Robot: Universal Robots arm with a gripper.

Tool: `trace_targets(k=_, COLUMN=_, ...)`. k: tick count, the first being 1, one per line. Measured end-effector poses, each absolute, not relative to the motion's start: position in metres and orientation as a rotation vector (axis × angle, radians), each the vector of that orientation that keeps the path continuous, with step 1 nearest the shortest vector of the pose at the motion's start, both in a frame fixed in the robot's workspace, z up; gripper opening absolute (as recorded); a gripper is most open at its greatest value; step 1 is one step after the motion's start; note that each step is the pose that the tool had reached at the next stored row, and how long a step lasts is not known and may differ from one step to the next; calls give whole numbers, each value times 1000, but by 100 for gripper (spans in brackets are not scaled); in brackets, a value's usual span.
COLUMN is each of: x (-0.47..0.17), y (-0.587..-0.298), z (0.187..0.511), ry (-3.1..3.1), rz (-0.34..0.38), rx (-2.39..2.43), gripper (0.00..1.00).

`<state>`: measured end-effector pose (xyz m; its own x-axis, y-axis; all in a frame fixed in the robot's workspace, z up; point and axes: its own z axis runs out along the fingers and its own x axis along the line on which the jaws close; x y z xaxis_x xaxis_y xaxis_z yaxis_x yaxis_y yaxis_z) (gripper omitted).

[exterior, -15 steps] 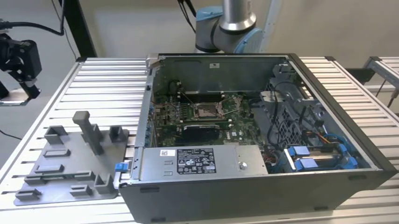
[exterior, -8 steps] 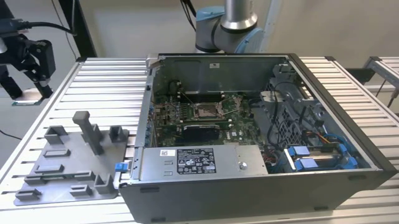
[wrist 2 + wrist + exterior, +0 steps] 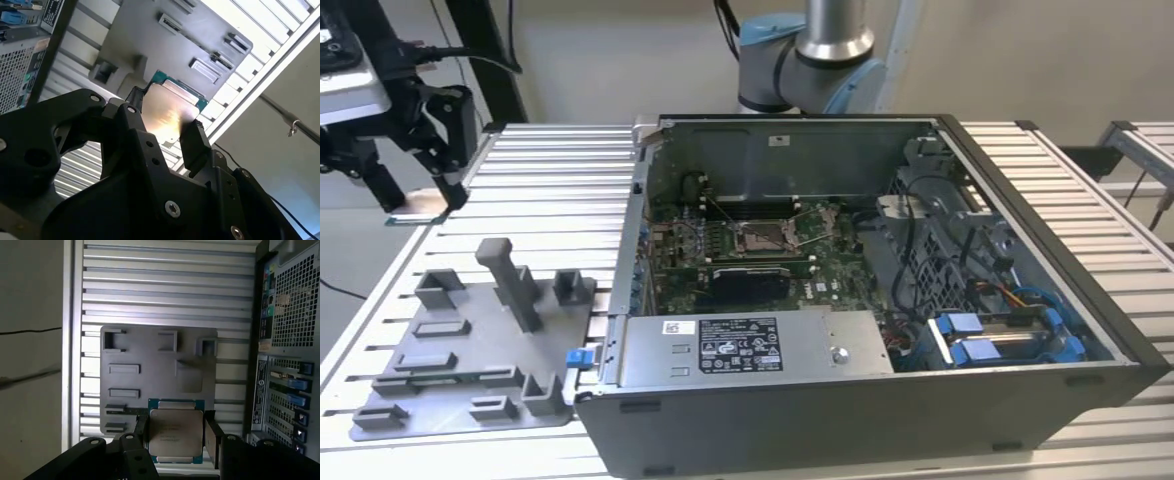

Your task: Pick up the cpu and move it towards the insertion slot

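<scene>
At the exterior view's left, off the far corner of the slatted aluminium table [image 3: 547, 180], the black gripper [image 3: 416, 195] hung with the cpu [image 3: 420, 208] pinched between its two fingers. In the first wrist view the fingers [image 3: 211, 436] were closed onto opposite edges of the cpu [image 3: 175, 425]. Its silvery lid faced that camera, with a green border showing round it. The second wrist view gave the same grip: the cpu [image 3: 167, 112] lay flat between the gripper's [image 3: 165, 125] fingertips, with glare on its lid.

The grey fixture plate [image 3: 467, 350] with upright posts lay on the table beside the open computer case [image 3: 1067, 300]. In both wrist views the plate [image 3: 157, 375] sat behind the cpu and looked well clear of it.

The insertion slot [image 3: 761, 237] sat on the green motherboard inside the case, with a silvery frame and a tan-grey centre. It was well apart from the gripper, toward the exterior view's right. The silver power supply box [image 3: 747, 345] with its white label lay along the near wall of the case. The arm's grey and blue joint [image 3: 807, 60] stood behind the case.
</scene>
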<state>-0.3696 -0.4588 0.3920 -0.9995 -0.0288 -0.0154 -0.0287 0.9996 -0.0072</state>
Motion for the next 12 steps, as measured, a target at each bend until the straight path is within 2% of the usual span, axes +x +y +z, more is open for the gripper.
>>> trace_targets(k=12, x=-330, y=-459, z=392, ry=3126, rz=-11, rx=-50, gripper=0)
